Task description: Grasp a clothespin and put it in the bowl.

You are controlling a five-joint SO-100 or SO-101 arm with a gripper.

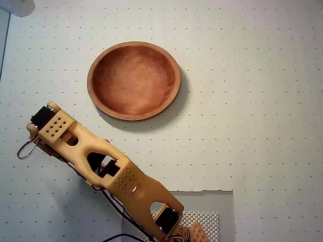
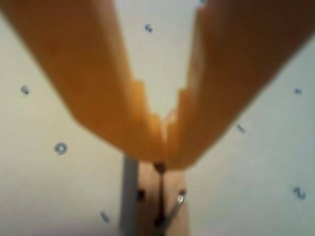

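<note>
The wooden bowl point(image 1: 133, 80) sits empty at the upper middle of the dotted white mat in the overhead view. My orange arm point(image 1: 101, 161) runs from the left down to the bottom edge, where its base point(image 1: 194, 236) is mostly cut off. In the wrist view the two orange fingers point(image 2: 113, 113) meet at their tips, so the gripper point(image 2: 165, 157) is shut on nothing, below the fingertips lies the pale wooden clothespin point(image 2: 150, 201), whose metal spring shows. The clothespin is hidden in the overhead view. The gripper is a little below and left of the bowl.
A grey rectangular patch with a white mesh piece point(image 1: 204, 219) lies at the bottom edge by the arm's base. Cables point(image 1: 25, 148) loop out at the arm's left end. A pale object point(image 1: 17, 6) sits in the top left corner.
</note>
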